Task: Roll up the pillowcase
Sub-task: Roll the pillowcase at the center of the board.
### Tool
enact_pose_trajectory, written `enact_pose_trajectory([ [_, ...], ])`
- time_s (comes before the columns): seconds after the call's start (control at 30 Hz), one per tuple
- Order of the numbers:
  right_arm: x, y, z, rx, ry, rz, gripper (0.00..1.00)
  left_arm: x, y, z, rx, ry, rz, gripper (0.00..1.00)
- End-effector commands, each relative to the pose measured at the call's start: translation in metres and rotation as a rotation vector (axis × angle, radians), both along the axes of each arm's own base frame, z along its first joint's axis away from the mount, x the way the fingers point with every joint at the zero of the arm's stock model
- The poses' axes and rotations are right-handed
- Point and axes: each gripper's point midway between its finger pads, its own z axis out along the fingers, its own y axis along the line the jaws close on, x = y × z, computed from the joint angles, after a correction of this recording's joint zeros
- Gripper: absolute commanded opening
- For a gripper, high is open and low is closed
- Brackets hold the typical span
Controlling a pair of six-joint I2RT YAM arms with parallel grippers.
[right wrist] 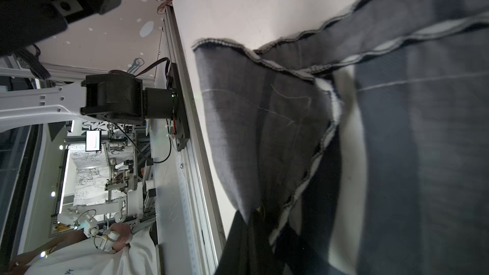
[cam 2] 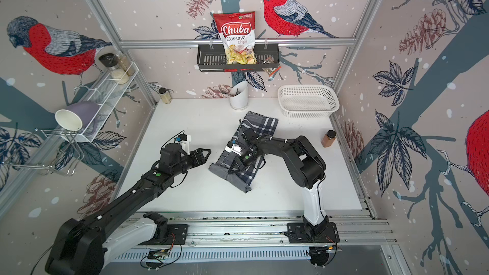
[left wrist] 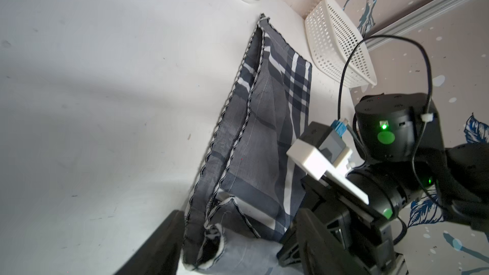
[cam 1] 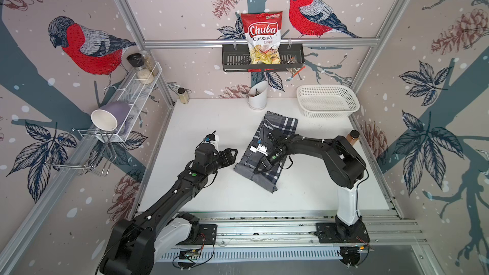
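Observation:
The pillowcase (cam 1: 284,125) (cam 2: 262,124), grey plaid cloth folded into a long strip, lies on the white table (cam 1: 211,189), and its near end is rolled into a short tube (cam 1: 264,181). My right gripper (cam 1: 258,169) (cam 2: 230,170) is down on that rolled end, shut on a fold of the cloth (right wrist: 277,133); in the right wrist view its jaws (right wrist: 254,234) pinch the grey edge. My left gripper (cam 1: 235,156) (cam 2: 207,156) hangs open just left of the roll. In the left wrist view the roll's open end (left wrist: 209,247) lies between its spread fingers (left wrist: 158,247).
A white perforated basket (cam 1: 326,100) and a white utensil holder (cam 1: 258,96) stand at the back of the table. A brown bottle (cam 2: 329,138) stands at the right edge, a small jar (cam 1: 183,95) at the back left corner. A wire rack (cam 1: 137,88) hangs on the left wall.

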Motion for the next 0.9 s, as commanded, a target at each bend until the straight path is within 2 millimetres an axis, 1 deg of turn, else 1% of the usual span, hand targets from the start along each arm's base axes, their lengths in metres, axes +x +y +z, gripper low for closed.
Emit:
enact_pose_trajectory([
  [0.0, 0.005, -0.002, 0.003, 0.024, 0.021, 0.006, 0.00, 0.006, -0.020, 0.001, 0.015, -0.054, -0.073, 0.71],
  [0.13, 0.018, -0.009, -0.015, -0.021, 0.040, -0.038, 0.00, 0.006, -0.031, -0.017, 0.040, -0.032, -0.103, 0.70],
  [0.2, 0.020, -0.010, -0.022, -0.041, 0.047, -0.044, 0.00, 0.005, -0.038, -0.025, 0.051, -0.029, -0.128, 0.69],
  [0.23, 0.020, -0.010, -0.025, -0.050, 0.048, -0.045, 0.00, 0.006, -0.039, -0.032, 0.067, -0.020, -0.127, 0.69],
  [0.3, 0.022, -0.012, -0.026, -0.047, 0.048, -0.058, 0.01, 0.008, -0.040, -0.050, 0.097, 0.023, -0.132, 0.68],
  [0.37, 0.026, -0.015, -0.026, -0.045, 0.050, -0.079, 0.02, 0.010, -0.041, -0.066, 0.131, 0.072, -0.135, 0.65],
  [0.4, 0.027, -0.017, -0.028, -0.051, 0.052, -0.090, 0.05, 0.011, -0.041, -0.075, 0.148, 0.095, -0.134, 0.62],
  [0.47, 0.031, -0.019, -0.030, -0.071, 0.041, -0.103, 0.13, 0.014, -0.040, -0.086, 0.169, 0.123, -0.124, 0.60],
  [0.5, 0.032, -0.020, -0.032, -0.088, 0.035, -0.113, 0.20, 0.016, -0.040, -0.091, 0.181, 0.138, -0.118, 0.60],
  [0.57, 0.037, -0.021, -0.029, -0.117, -0.012, -0.134, 0.42, 0.019, -0.039, -0.100, 0.207, 0.168, -0.111, 0.59],
  [0.6, 0.042, -0.023, -0.027, -0.138, -0.048, -0.154, 0.48, 0.021, -0.039, -0.104, 0.224, 0.186, -0.111, 0.59],
  [0.63, 0.050, -0.025, -0.021, -0.156, -0.097, -0.192, 0.55, 0.022, -0.039, -0.106, 0.235, 0.200, -0.112, 0.58],
  [0.67, 0.060, -0.029, -0.013, -0.181, -0.172, -0.240, 0.69, 0.023, -0.040, -0.107, 0.240, 0.207, -0.111, 0.57],
  [0.7, 0.069, -0.034, -0.003, -0.214, -0.261, -0.284, 0.77, 0.024, -0.039, -0.107, 0.240, 0.210, -0.107, 0.57],
  [0.77, 0.089, -0.048, 0.034, -0.270, -0.501, -0.397, 0.82, 0.024, -0.039, -0.107, 0.240, 0.210, -0.101, 0.57],
  [0.8, 0.091, -0.051, 0.056, -0.281, -0.625, -0.436, 0.84, 0.023, -0.038, -0.107, 0.238, 0.213, -0.101, 0.57],
  [0.83, 0.087, -0.051, 0.082, -0.281, -0.793, -0.462, 0.89, 0.022, -0.038, -0.108, 0.238, 0.217, -0.098, 0.58],
  [0.87, 0.075, -0.046, 0.102, -0.296, -0.983, -0.465, 0.95, 0.022, -0.038, -0.110, 0.238, 0.221, -0.098, 0.58],
])
